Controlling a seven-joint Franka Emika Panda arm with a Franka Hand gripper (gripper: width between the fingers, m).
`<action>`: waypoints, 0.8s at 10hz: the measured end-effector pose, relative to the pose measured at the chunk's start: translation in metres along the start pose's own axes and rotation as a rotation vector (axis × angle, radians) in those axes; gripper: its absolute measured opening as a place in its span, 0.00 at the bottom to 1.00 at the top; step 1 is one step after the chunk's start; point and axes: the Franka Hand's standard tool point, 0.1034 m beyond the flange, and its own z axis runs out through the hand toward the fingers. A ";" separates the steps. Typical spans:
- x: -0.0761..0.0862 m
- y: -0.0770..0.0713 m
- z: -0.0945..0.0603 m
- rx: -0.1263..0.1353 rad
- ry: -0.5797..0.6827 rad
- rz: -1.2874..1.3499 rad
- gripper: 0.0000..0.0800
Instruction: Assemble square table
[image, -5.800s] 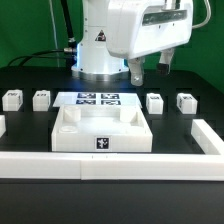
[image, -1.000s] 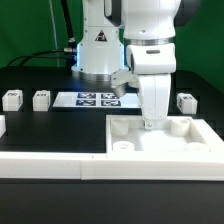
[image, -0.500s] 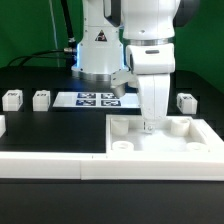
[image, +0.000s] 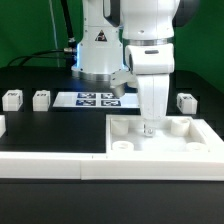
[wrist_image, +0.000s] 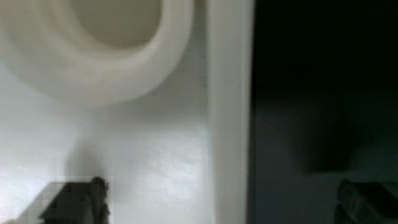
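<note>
The white square tabletop lies tray-side up at the front of the exterior view's right, with round sockets in its corners. My gripper points straight down at the middle of its far rim. In the wrist view the fingers stand wide apart, one over the white tabletop and one over the dark table, and nothing is gripped. A round socket shows close by. Three white legs stand at the back: two on the left and one on the right.
The marker board lies in front of the robot base. The long low white wall strip runs along the front, touching the tabletop's near side, and turns back at the right. My arm hides a fourth white leg behind it.
Since the earliest frame the tabletop has gone from the front centre to the front right, and my gripper has come down onto its far rim. Over the last second nothing visibly moved.
</note>
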 end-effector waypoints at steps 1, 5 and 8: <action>0.000 0.000 0.000 0.000 0.000 0.000 0.81; 0.000 0.001 -0.002 -0.002 0.000 0.014 0.81; 0.026 -0.009 -0.053 -0.048 -0.018 0.199 0.81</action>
